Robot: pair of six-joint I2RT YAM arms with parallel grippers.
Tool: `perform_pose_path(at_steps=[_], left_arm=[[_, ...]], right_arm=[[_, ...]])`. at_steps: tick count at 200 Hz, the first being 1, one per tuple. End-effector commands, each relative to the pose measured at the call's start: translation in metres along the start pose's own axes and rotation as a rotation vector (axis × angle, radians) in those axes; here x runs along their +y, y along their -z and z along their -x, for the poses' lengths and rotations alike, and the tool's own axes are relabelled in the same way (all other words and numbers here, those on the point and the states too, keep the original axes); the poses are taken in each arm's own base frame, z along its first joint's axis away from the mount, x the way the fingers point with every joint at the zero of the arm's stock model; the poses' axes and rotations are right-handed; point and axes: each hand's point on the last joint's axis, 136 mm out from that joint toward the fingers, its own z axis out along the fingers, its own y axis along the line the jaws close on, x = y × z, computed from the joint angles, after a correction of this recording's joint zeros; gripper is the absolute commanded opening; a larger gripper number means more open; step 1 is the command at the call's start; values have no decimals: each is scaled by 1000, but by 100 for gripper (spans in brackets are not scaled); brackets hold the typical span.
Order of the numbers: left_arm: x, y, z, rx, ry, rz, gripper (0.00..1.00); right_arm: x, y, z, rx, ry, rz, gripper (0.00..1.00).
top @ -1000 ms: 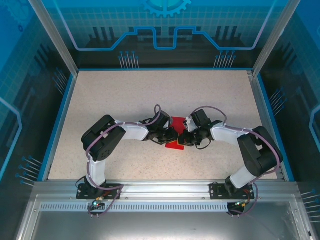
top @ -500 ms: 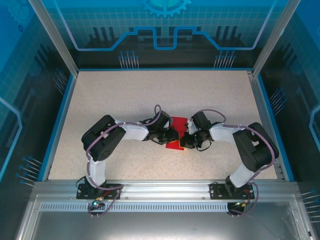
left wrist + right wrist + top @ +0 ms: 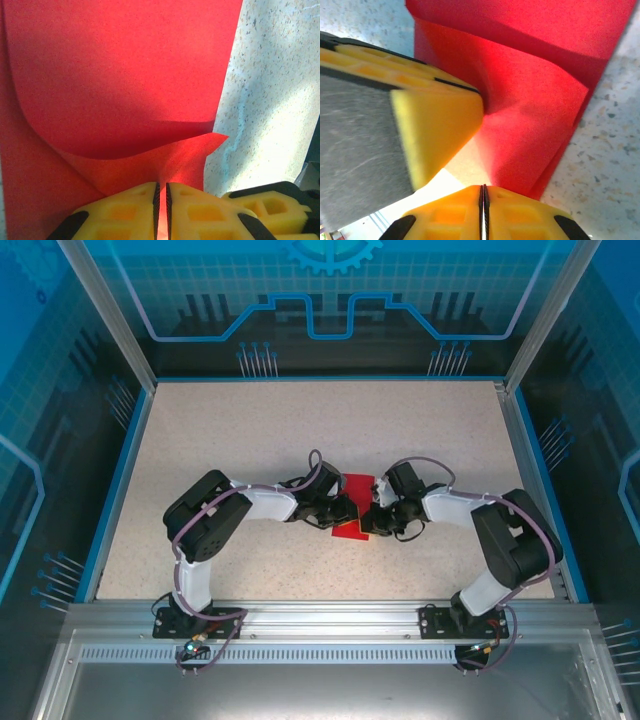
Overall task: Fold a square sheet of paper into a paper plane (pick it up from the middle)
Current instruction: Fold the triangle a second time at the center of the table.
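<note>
The red square sheet of paper (image 3: 358,486) is sitting mid-worktop (image 3: 250,440), right between the two arms. It's partly folded, with one flap curling up off the layer underneath.

The left gripper (image 3: 161,190) has its yellow pads almost pressed together, with a sliver of red paper pinched in the slot along the middle of that lifted flap. The right gripper (image 3: 483,192) is pressed together too, tips right up against the paper's near edge. I honestly can't tell if any paper is actually caught in there.

Handling-wise, this stuff looks feather-light and floppy. It bows under its own weight and will likely keep any crease it gets, wanted or not. It would probably skate on the speckled top if shoved. I'd take hold at a folded edge or corner, where it's doubled and a bit stiffer, and pinch gently so it doesn't crumple or tear.
</note>
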Motion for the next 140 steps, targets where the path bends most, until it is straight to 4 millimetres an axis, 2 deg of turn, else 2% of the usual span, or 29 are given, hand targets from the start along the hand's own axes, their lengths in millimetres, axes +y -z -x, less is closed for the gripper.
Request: perform_pose_path(at_steps=[1, 25, 88, 140], left_arm=[[5, -6, -3, 6, 13, 26, 16], [3, -6, -2, 6, 11, 19, 16], [6, -5, 1, -7, 14, 34, 16], [15, -7, 3, -19, 31, 68, 16]], right_arm=[[12, 2, -5, 22, 28, 30, 12], [6, -3, -8, 35, 32, -8, 12], [-39, -5, -22, 64, -27, -183, 12], [-35, -7, -39, 94, -48, -113, 12]])
